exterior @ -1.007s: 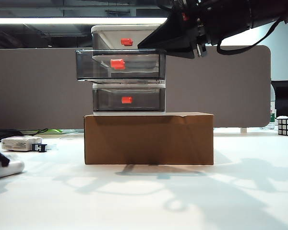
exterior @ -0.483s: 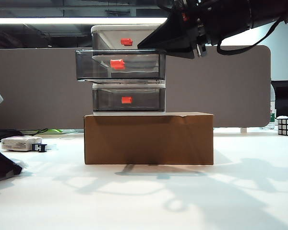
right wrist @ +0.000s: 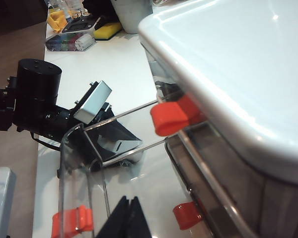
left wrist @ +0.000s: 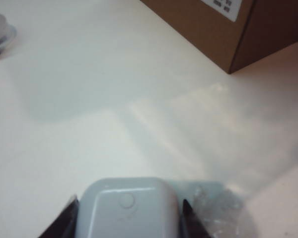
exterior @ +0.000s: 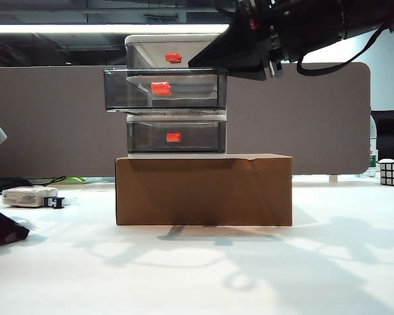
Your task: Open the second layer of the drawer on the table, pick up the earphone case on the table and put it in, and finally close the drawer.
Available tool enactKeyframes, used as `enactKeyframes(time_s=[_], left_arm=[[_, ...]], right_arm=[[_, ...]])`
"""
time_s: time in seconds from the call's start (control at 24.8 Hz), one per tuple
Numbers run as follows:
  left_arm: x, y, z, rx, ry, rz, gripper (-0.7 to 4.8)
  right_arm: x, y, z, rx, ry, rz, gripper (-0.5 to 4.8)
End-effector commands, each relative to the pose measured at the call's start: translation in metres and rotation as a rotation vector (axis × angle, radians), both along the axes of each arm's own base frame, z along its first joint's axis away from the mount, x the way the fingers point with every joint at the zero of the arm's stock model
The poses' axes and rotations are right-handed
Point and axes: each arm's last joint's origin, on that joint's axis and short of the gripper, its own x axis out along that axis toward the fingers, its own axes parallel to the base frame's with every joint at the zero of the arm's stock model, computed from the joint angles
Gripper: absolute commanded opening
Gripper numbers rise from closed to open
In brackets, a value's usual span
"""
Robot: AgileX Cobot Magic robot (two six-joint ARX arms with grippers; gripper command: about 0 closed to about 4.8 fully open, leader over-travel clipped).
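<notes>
Since 1 s ago: white earphone case that lay at far left of the exterior view, well left of the cardboard box (exterior: 203, 190), is now covered by the left claw (exterior: 1, 231), which has come down over it. Nothing else moved.

Left → right, relative to the box:
- Left claw: low on the counter (exterior: 184, 269), well left of box. Wrist cam shows earphone case (left wrist: 126, 208) between the two dark fingers (left wrist: 64, 223), fingers just beside or touching its sides. Jaws narrowing around it; can't tell if grip is firm yet. Case not lifted.
- Drawer cabinet (exterior: 176, 95) sits on top of box. Second layer (exterior: 164, 89) pulled out toward cam, orange handle (exterior: 161, 88) forward of top/bottom tiers. No contents seen inside.
- Right claw (right wrist: 129, 218): up beside cabinet top, above box's right half, tips pinched together, holding nothing.

Status: step 1 (open middle tier) done. Step 2 at grasp stage. Left: lift case, carry to open tier, drop in, push shut.
</notes>
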Motion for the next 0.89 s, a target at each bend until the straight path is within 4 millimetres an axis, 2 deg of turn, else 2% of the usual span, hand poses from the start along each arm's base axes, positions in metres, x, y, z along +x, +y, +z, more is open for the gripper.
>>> enactKeyframes(time_s=[0.04, 0.2, 0.28, 0.44, 0.6, 0.68, 0.77, 0.89], left_arm=[[-0.006, -0.001, -0.007, -0.007, 0.069, -0.030, 1.08], [0.000, -0.003, 0.010, -0.111, -0.049, -0.058, 0.47], [0.001, -0.004, 0.018, -0.128, -0.103, -0.084, 0.47], [-0.004, -0.024, 0.054, -0.108, -0.300, -0.149, 0.47], [-0.014, -0.044, 0.101, -0.077, -0.416, -0.171, 0.46], [-0.018, -0.051, 0.135, 0.007, -0.464, -0.206, 0.20], [-0.018, -0.057, 0.164, 0.016, -0.474, -0.241, 0.20], [-0.011, -0.066, 0.190, 0.007, -0.486, -0.282, 0.20]], right_arm=[[0.000, 0.000, -0.002, -0.014, 0.017, -0.005, -0.05], [0.000, 0.000, -0.002, -0.013, 0.015, -0.005, -0.05], [0.000, 0.000, -0.002, -0.013, 0.015, -0.005, -0.05], [0.000, 0.000, -0.002, -0.013, 0.014, -0.005, -0.05], [-0.001, 0.000, 0.000, -0.010, 0.009, -0.004, -0.05], [-0.001, 0.000, 0.000, -0.010, 0.009, -0.004, -0.05], [-0.001, 0.000, 0.000, -0.009, 0.008, -0.005, -0.05], [-0.001, 0.000, 0.001, -0.006, 0.003, -0.003, -0.05]])
